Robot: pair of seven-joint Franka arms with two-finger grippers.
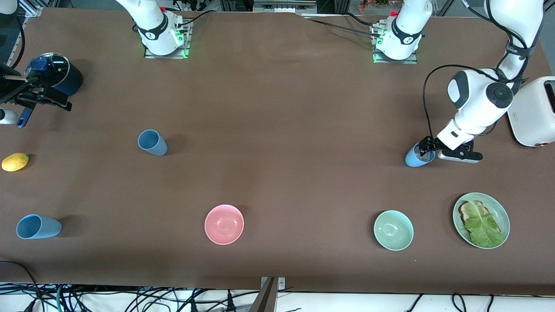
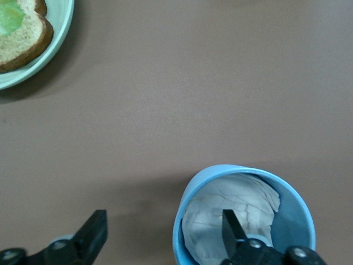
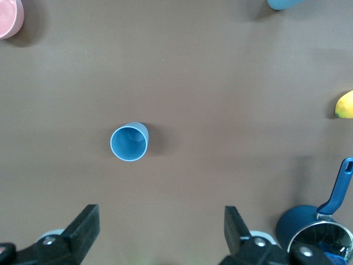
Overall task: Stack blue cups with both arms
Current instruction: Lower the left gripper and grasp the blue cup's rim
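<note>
A bright light blue cup (image 1: 417, 158) stands upright at the left arm's end of the table, with white crumpled paper inside in the left wrist view (image 2: 287, 215). My left gripper (image 1: 424, 150) is open and low over its rim; one finger (image 2: 231, 227) is inside the cup, the other (image 2: 94, 233) outside, with the wall between them (image 2: 162, 232). A slate blue cup (image 1: 152, 142) stands upright toward the right arm's end and shows in the right wrist view (image 3: 129, 142). My right gripper (image 1: 39, 96) (image 3: 160, 226) is open and empty, high over the table beside the pot.
A second light blue cup (image 1: 38, 226) sits near the front camera. A dark blue lidded pot (image 1: 54, 74), a lemon (image 1: 15, 161), a pink bowl (image 1: 224, 224), a mint-green bowl (image 1: 393, 230), a green plate (image 1: 505, 216) with toast and lettuce, and a white toaster (image 1: 535, 111) are on the table.
</note>
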